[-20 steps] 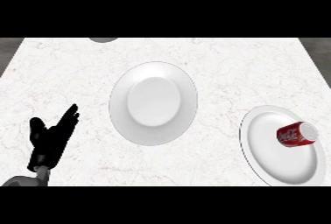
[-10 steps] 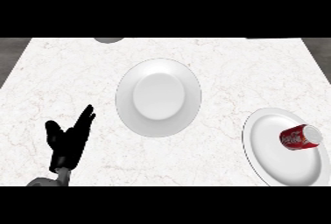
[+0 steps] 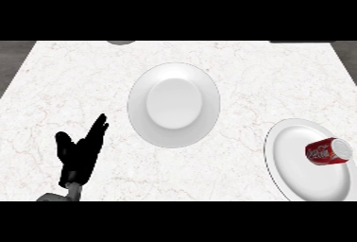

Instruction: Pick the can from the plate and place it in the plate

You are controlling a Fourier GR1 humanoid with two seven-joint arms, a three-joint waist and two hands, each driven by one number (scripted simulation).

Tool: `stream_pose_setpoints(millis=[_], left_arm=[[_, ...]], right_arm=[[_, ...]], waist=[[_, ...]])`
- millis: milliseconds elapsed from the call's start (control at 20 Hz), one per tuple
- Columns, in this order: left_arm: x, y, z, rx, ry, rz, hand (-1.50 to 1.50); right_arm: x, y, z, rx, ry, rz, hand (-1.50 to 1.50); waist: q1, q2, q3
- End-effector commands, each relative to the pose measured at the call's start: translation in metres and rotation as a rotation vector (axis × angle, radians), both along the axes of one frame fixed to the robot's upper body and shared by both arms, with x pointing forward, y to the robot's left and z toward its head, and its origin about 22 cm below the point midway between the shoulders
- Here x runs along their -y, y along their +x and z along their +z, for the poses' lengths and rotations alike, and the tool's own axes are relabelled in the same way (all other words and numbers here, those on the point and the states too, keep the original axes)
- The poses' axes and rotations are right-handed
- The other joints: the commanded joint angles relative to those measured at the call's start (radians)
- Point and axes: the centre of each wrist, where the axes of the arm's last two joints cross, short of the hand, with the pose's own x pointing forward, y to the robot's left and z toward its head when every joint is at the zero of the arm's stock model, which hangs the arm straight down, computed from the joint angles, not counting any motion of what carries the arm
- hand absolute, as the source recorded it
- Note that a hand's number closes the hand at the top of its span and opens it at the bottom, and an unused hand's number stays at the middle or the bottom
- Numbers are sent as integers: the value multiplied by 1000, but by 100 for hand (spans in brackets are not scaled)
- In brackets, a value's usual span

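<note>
A red soda can [image 3: 329,151] stands upright on a white plate [image 3: 296,166] at the right edge of the counter. A second white plate [image 3: 174,105], with nothing on it, sits near the middle. My left hand [image 3: 78,155] shows at the lower left, open with fingers straight and pointing up toward the far side, well apart from both plates. My right hand does not show in the head view.
The white marble counter [image 3: 77,80] fills the view. A dark round object [image 3: 120,42] peeks in at the far edge, upper left. The counter's left edge slants along a grey floor.
The whole scene has slid in the view: both plates and the can now sit a little further right, and my left hand has shifted right.
</note>
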Motion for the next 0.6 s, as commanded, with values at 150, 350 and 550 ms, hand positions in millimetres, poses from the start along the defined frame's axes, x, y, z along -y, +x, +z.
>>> stream_pose_setpoints(millis=[150, 350, 550], left_arm=[[2, -8, -2, -25, -17, -22, 0], [28, -15, -1, -15, -19, -37, 0], [1, -7, -9, -37, -20, -26, 0]], right_arm=[[-28, 18, 40, -287, -34, 54, -150], [-60, 32, 36, -408, -37, 30, -150], [-74, 55, 13, -409, -32, 31, -150]], waist=[[7, 1, -1], [21, 2, -1], [20, 3, 0]])
